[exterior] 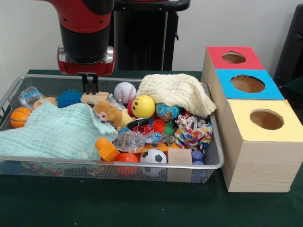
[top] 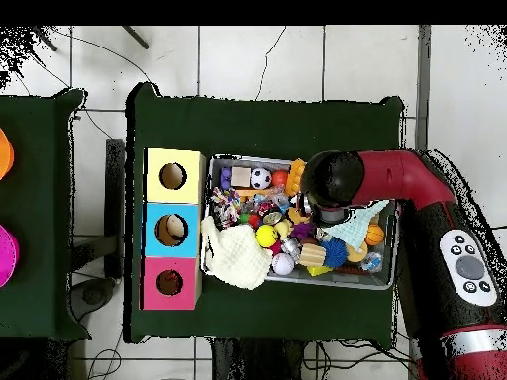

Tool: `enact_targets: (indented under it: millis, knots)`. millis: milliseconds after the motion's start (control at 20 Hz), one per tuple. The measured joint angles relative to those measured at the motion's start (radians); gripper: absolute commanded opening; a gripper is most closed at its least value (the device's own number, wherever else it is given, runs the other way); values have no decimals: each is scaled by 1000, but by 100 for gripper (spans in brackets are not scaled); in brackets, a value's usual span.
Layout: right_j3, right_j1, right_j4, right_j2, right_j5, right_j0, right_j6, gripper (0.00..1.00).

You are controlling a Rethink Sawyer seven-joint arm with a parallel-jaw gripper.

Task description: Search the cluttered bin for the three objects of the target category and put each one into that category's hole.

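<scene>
The wire bin point(exterior: 215, 158) sits on the green table point(exterior: 142, 208), mint cloth point(exterior: 52, 132) at left. My gripper point(exterior: 90, 87) hangs slightly tilted, fingers close together over a wooden block point(exterior: 94, 98). Three holed boxes point(exterior: 258, 142) stand right.

Bin point(exterior: 214, 156): wide shallow rectangular basket, silver wire mesh, rounded metal rim. Sits flat on green table, long side parallel to table's front edge. In front view occupies left and centre of table, near rim well back from front edge. In overhead view point(top: 388, 281) lies toward right half of table, roughly midway between top and bottom edges. Heaped full of balls, cloths, small toys; some rise above rim.
</scene>
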Motion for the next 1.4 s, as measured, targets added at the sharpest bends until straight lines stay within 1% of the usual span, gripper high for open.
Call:
enact_targets:
  millis: [1050, 1200, 1350, 1400]
  knots:
    - [10, -6, 2, 0, 0, 0, 0, 0]
    - [44, -33, 20, 0, 0, 1, 0, 0]
    - [93, -76, 54, 0, 0, 2, 0, 0]
    - [120, -103, 75, 0, 0, 4, 0, 0]
